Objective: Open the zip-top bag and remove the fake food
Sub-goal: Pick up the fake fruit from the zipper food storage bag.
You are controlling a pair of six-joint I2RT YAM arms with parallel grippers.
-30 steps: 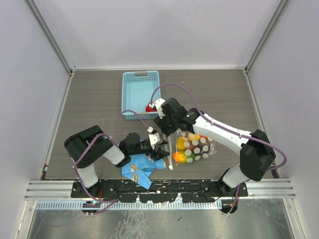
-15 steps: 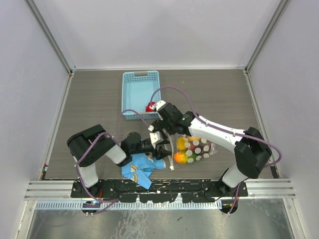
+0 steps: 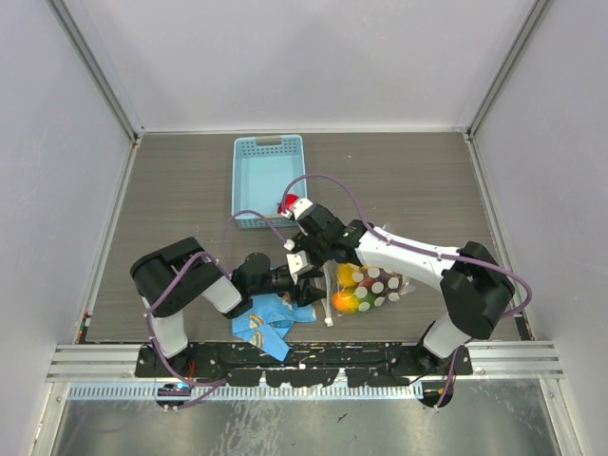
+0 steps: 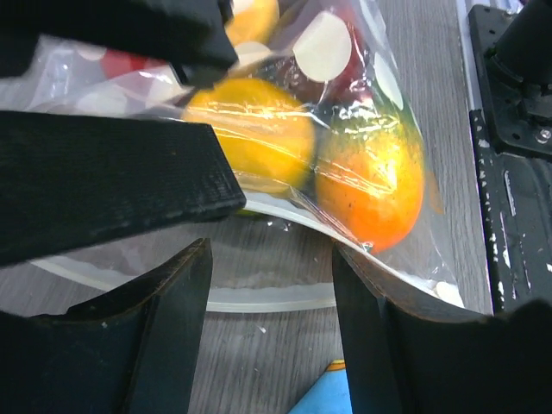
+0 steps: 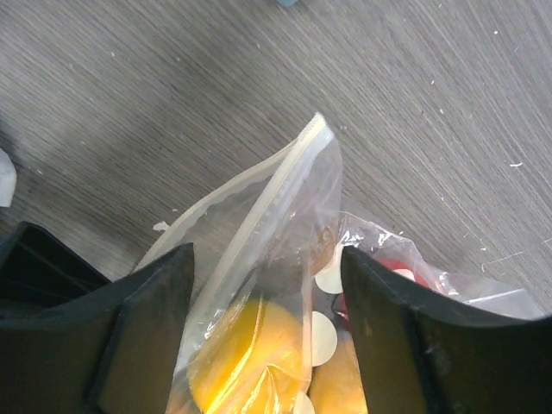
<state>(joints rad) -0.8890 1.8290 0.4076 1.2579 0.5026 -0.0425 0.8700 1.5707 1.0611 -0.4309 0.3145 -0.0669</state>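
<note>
- Placement: the clear, white-dotted plastic zip-top bag (image 3: 378, 282) lies on the grey wood-grain desk (image 3: 171, 190) at lower centre of the top view, with the glossy plastic fake food (image 3: 346, 300) inside it.
- The right claw (image 5: 266, 259) is released, its 2 fingers straddling the bag's raised white zip lip without pinching it.
- The left claw (image 4: 269, 259) is likewise spread; the zip strip crosses its gap, and nothing is clenched.
- Step in hand, as I judge it: widening the mouth. Each claw should pinch 1 lip only, film rather than fruit, then pull apart gently so the bag does not lift.
- The top view shows the light blue slotted plastic basket (image 3: 266, 180) at upper centre and the blue printed cloth (image 3: 261, 328) at the bottom. Both wrist views show the lip standing up and parted.
</note>
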